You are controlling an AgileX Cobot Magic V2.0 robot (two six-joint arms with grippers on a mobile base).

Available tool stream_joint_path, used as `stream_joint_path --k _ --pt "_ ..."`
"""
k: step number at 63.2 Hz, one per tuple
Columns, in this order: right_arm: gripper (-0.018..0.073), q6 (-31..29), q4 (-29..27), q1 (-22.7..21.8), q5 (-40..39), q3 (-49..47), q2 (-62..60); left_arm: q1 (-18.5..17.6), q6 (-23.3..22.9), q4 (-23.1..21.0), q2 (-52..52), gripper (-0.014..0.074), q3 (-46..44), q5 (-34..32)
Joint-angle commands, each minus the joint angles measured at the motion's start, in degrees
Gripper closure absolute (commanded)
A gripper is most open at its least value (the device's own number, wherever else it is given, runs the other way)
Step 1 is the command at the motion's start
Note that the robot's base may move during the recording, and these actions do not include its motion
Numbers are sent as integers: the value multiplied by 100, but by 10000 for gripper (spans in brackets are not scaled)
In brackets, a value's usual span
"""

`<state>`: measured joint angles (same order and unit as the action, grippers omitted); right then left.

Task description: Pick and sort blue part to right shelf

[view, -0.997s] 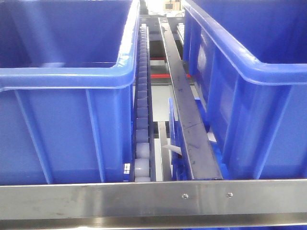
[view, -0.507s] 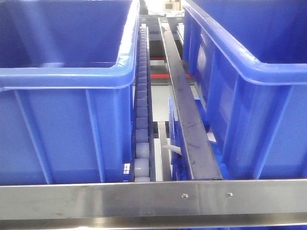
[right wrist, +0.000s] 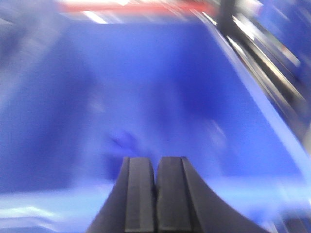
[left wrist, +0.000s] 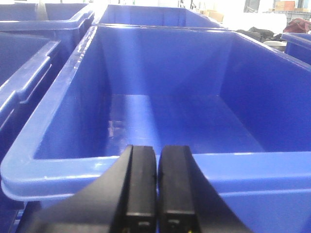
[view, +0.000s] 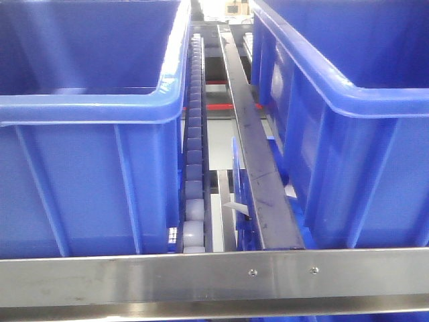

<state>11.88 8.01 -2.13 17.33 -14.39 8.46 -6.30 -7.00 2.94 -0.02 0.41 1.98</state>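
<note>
- Since half a second ago the front view has slid: the steel front rail [view: 214, 278] sits a touch higher and its two bolts further left, and both crates have shifted in frame, so my base or camera is on the move.
- Left gripper [left wrist: 156, 194]: its two black fingers lie pressed together with only a hairline between them and nothing in them. It hangs just short of the near rim of a big blue crate [left wrist: 160, 121] whose floor is bare as far as I can see.
- Right gripper [right wrist: 155, 199]: fingers likewise closed together, nothing held. That view is smeared by motion, so I judge this arm is swinging over another blue crate [right wrist: 146, 97].
- The blue part: I cannot place it for certain. A dark smudge [right wrist: 124, 141] on the crate floor ahead of my right fingers might be it, but the blur forbids saying so.
- The right shelf [view: 194, 168] shows its roller track running between the two crates, behind the rail.
- To do this step well, I would let the right arm settle until the view sharpens, confirm the smudge is the knobbed block, then open the fingers before descending, keeping clear of the crate wall.
</note>
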Motion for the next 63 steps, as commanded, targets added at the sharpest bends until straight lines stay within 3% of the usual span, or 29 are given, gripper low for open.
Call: stream_joint_path --k 1,17,63 --pt "528 -250 -151 -227 -964 200 -29 7 -29 -57 50 474 134 -552" --pt "528 -502 -283 -297 -2243 1442 -834 7 -29 -57 50 474 134 -552" --pt "528 -502 -283 -297 -2022 1493 -1030 7 -29 -57 50 474 134 -552"
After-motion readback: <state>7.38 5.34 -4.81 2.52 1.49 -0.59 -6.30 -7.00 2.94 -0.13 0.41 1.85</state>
